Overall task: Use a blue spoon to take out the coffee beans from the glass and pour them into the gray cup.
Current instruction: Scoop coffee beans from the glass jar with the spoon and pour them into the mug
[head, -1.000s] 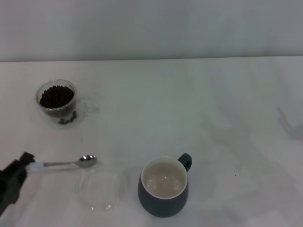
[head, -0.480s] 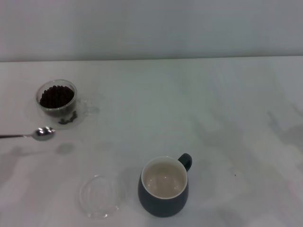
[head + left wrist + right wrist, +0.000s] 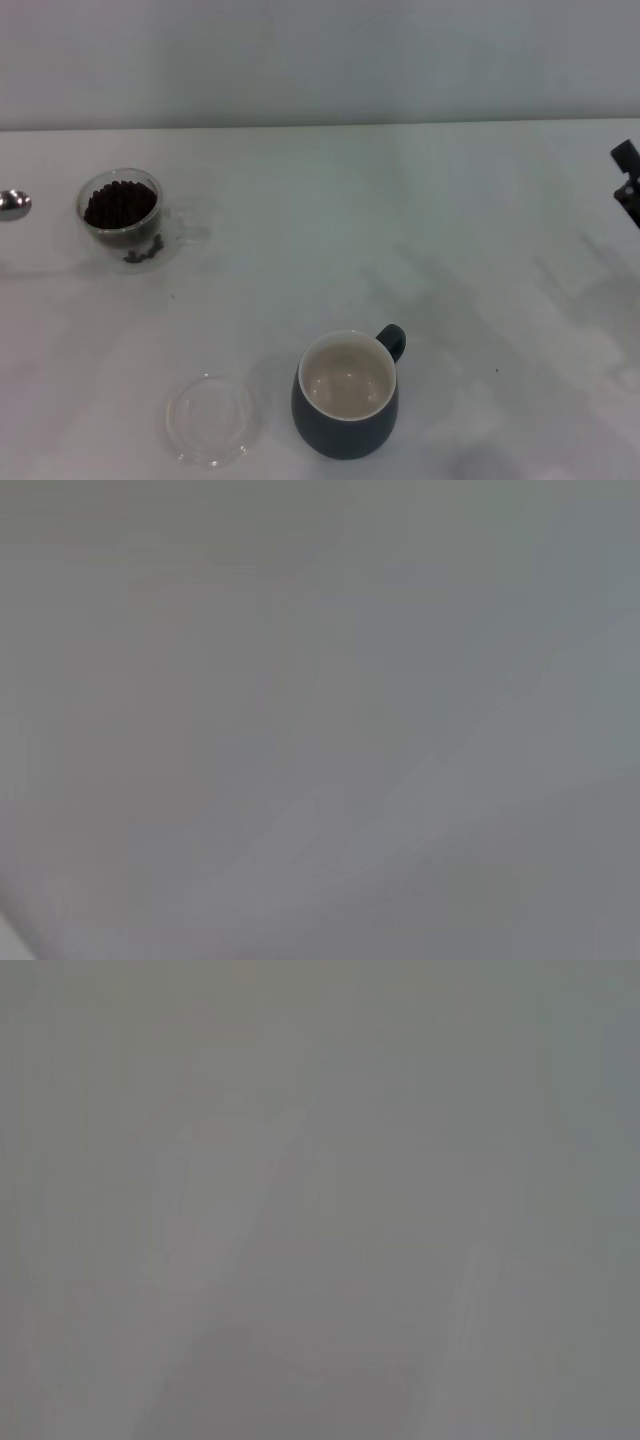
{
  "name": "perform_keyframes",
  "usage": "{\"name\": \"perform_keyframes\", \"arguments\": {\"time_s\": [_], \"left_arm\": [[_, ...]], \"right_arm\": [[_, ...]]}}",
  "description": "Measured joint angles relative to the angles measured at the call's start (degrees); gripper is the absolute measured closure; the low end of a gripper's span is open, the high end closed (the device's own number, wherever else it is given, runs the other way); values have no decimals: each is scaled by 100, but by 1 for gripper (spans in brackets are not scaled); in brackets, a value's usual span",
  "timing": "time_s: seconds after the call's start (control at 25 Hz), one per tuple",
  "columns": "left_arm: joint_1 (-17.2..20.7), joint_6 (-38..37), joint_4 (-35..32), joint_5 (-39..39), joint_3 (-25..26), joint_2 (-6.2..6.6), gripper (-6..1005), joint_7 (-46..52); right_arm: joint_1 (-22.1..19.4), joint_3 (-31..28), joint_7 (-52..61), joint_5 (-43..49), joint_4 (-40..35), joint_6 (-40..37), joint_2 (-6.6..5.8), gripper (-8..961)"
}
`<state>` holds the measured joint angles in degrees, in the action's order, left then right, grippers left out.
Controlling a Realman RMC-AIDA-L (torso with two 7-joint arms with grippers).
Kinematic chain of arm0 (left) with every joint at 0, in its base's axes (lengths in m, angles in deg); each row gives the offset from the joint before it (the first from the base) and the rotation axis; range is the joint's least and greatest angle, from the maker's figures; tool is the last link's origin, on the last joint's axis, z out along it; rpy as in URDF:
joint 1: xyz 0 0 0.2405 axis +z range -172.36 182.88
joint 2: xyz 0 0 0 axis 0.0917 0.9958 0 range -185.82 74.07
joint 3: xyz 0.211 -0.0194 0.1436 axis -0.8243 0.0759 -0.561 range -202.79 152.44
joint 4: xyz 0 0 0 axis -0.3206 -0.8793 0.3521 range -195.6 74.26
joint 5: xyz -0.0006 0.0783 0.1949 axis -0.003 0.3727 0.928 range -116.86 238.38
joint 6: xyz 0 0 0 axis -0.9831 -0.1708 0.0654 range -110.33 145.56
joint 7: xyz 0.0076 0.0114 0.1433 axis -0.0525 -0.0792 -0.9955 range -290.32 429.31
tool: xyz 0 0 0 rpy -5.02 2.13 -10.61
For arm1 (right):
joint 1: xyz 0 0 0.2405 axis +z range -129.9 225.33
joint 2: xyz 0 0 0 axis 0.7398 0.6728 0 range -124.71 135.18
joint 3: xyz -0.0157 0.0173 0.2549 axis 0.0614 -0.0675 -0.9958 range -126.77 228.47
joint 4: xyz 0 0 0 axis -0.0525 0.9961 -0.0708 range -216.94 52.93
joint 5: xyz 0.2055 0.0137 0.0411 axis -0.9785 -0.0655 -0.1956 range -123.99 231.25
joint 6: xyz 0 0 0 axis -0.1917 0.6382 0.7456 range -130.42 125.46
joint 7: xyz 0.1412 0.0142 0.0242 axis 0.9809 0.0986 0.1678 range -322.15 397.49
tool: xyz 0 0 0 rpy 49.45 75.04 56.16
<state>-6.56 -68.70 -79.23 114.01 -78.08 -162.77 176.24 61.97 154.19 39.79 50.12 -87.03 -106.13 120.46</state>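
Note:
The blue spoon (image 3: 12, 203) shows only its shiny metal bowl at the far left edge of the head view, just left of the glass; its handle runs out of view. The glass (image 3: 120, 215) stands at the left rear, filled with dark coffee beans (image 3: 119, 204), and a few beans show low at its base (image 3: 143, 253). The gray cup (image 3: 345, 395) stands near the front centre, with a cream inside that holds nothing and its handle toward the back right. My left gripper is out of view. A dark part of my right gripper (image 3: 627, 178) pokes in at the right edge.
A flat clear round dish (image 3: 210, 418) lies left of the gray cup near the front edge. The white table (image 3: 400, 220) runs back to a pale wall. Both wrist views show only flat grey.
The spoon rose from beside the clear dish and travelled left and back to beside the glass. The left gripper left the view. A part of the right gripper came in at the right edge.

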Motion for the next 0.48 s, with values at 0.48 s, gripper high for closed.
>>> {"name": "perform_keyframes", "arguments": {"time_s": [0.48], "left_arm": [[-745, 1420, -637, 1304, -2, 529, 869, 1210]], "right_arm": [[29, 473, 25, 0, -96, 4, 9, 220]]}}
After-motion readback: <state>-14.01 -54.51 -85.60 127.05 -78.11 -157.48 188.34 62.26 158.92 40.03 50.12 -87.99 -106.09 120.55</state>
